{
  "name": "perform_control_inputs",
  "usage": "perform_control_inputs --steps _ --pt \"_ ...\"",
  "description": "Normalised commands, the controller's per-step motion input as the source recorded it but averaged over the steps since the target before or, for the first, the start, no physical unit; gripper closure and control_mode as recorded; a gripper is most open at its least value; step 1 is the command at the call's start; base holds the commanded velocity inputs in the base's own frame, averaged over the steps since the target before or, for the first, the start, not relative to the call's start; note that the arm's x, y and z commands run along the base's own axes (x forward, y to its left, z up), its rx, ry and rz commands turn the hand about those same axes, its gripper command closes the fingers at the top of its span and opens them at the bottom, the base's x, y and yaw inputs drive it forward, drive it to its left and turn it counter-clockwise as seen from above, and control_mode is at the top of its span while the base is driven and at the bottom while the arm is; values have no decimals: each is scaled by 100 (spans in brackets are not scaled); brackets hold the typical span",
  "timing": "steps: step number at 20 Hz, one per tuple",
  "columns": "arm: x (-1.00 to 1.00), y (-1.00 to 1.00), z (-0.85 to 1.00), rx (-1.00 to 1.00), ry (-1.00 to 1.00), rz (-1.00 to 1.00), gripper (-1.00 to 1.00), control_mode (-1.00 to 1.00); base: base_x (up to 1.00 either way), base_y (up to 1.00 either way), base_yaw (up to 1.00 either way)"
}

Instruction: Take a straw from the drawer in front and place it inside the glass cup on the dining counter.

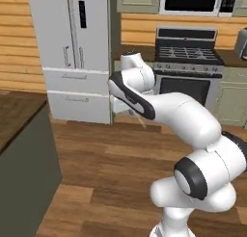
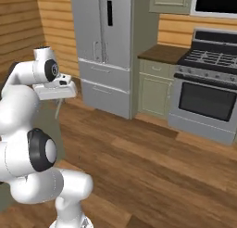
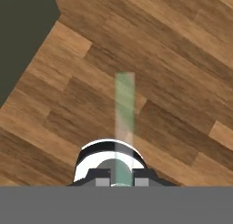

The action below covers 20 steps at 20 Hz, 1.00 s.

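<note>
Left base view, simulated kitchen: underfoot, a broad floor of brown wooden planks [image 1: 106,154], spread from the near edge up to a far wall of pale timber boards [image 1: 19,38]. Against that wall, left of centre, a tall silver-grey fridge with double doors and two lower drawers [image 1: 77,53]. Along the left edge, close by, the long dining counter [image 1: 21,154], a dark-brown wood slab over a plain grey-green panel; seen again as a dark grey corner at the top left of the hand view. To the right of the fridge, a steel range with black burner grates and a dark oven window [image 1: 188,72], flanked in the right base view by a sage-green base cabinet under a dark-wood top [image 2: 155,90]. Rising from the lower right, folded at the elbow and stretched toward the fridge, the white robot arm with dark joints [image 1: 188,120]. At its end, pointing down over bare floor, the two-finger pincer [image 2: 59,98], drawn narrow and clamped on the very thin, straight, pale straw [image 2: 57,109]. Hanging below the finger tips, slightly tilted, clear of the planks and apart from the dining counter; in the hand view a blurred, pale greenish bar leading away from between the tips, with floor and, behind its lower part, a white-and-black part of the robot.
</note>
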Motion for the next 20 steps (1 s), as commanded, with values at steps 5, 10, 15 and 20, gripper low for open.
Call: perform_control_inputs --steps 5,10,15,20 --pt "0 0 0 0 0 0 100 100 87 21 33" --pt "0 0 0 0 0 0 100 100 100 -3 29" --pt "0 0 0 0 0 0 100 100 100 -16 30" --pt "0 0 0 0 0 0 100 100 100 -10 38"
